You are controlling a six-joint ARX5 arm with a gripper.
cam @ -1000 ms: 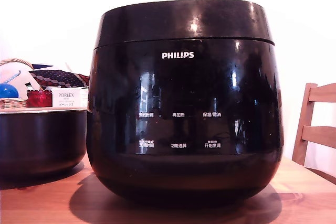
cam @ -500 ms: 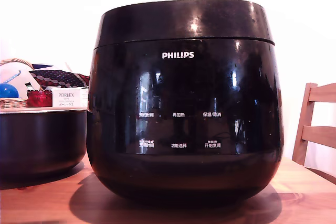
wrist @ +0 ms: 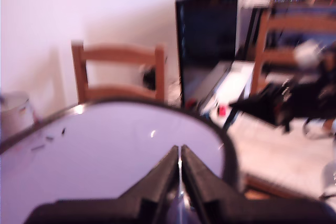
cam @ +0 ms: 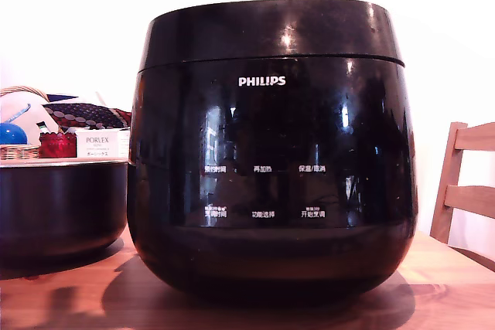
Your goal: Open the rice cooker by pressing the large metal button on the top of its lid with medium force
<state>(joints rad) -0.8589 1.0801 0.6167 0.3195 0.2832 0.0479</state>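
Exterior view shows us a dark arm edging in above the closed lid (cam: 271, 32), end effector (wrist: 179, 169) pressed together, approaching.

walls: white, bright around me | table (cam: 456, 284): wood | chair (cam: 464, 183): wooden, exterior view's right | dark screen (wrist: 207, 40): behind my chair view

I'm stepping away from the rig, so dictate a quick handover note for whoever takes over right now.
End effector: shut, empty, fingertips together, above the glossy lid in the wrist view.
Rice cooker: upright on the wooden table, beside the shorter dark pot at the exterior view's left.
Done: nothing visible; the lid's seam looks closed.
Left: find the metal button, which neither view shows, press it with medium force, and confirm the lid pops open.
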